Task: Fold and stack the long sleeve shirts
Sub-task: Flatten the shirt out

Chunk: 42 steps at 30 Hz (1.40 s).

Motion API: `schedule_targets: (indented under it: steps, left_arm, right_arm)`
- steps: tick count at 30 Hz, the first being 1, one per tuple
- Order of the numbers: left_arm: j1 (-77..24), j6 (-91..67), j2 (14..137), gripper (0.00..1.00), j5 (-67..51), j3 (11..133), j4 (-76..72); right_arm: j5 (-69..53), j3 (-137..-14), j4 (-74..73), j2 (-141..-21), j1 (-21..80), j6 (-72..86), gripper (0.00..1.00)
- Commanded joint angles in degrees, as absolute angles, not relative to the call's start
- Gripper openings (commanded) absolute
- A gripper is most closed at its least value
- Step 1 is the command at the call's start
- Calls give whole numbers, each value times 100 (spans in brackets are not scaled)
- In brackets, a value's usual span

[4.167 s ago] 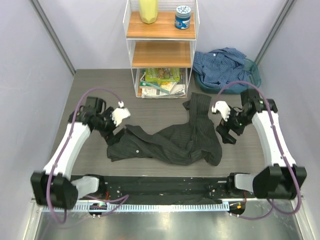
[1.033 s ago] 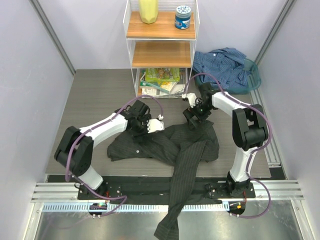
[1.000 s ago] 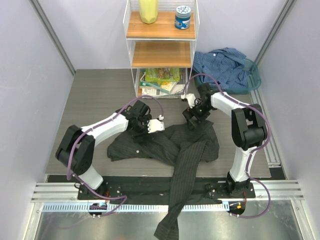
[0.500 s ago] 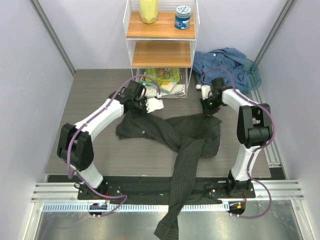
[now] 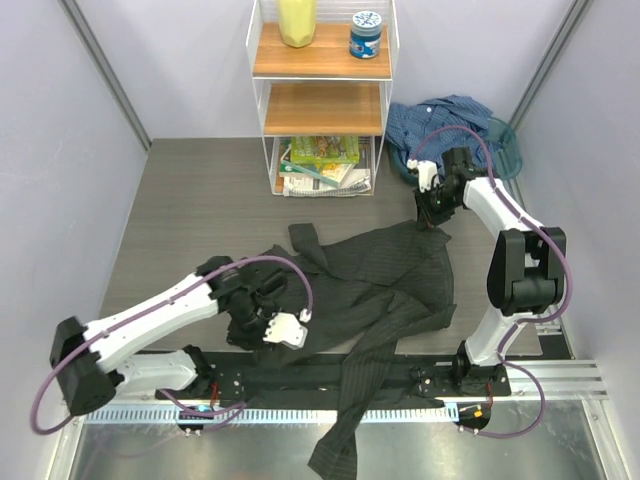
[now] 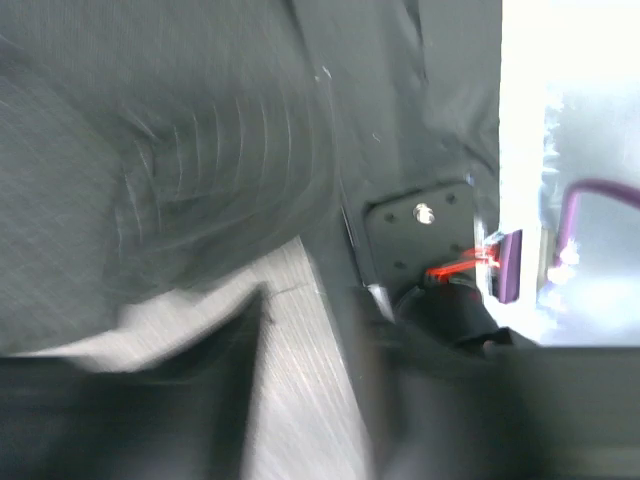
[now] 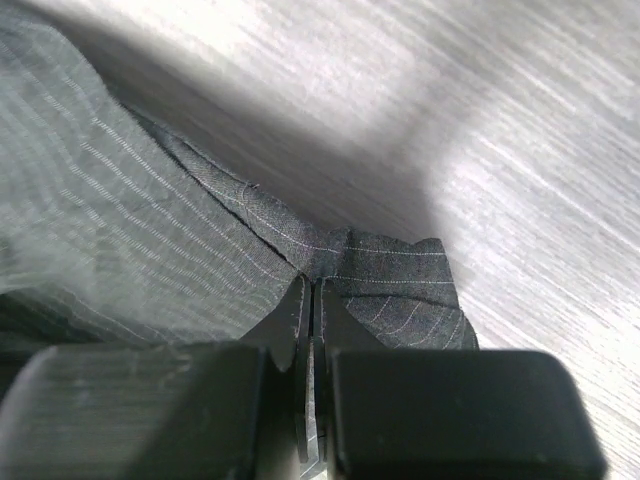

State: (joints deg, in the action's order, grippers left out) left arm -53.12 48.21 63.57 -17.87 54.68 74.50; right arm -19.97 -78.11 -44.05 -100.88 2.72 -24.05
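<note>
Top view steeply downward from behind; both wrist views close on charcoal shirt (image 5: 380, 272)

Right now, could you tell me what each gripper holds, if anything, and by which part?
The right gripper pinches the charcoal shirt by its far edge; for the left gripper, it cannot be told.

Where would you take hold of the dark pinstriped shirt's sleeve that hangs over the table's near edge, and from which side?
Probably the stretch of sleeve that lies on the table, taken from above with jaws across its width: there it is a narrow, flat band, while its cuff end dangles below the edge.
</note>
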Motion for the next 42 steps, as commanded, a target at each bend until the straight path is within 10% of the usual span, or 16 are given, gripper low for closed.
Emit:
schedule_targets:
  steps: [1,4,8,15,31,34,42]
  left_arm:
    - [-5204,4799,6513,64,-1407,5475,8236]
    - [-4520,4904,6390,78,-1441,5817,7764]
    - [-2975,4414,6898,79,-1897,6248,6735]
    - [-2847,2998,7988,84,-2258,6634,3984]
    - [-4508,5071,10608,75,-1899,7682,3201]
    - [-4509,5071,10766,68,-1732,7760,3077]
    - [-4509,4896,10495,0,-1407,7796,2865]
  right_arm:
    - [-2109,-7892,-4780,-10037,255,-2707,7]
    - [-2039,-7971,-5027,-9967,237,-2873,47]
    - [-2241,-7919,-5150,-9344,202,-3146,70]
    - [-2619,-7585,-5546,-8789,351,-3648,73]
    - [-2988,-7813,-5792,-9114,343,-3498,79]
    - [-2971,-7822,-5845,-9106,343,-3542,79]
    - [-2909,-7787,-5801,-9079,351,-3595,80]
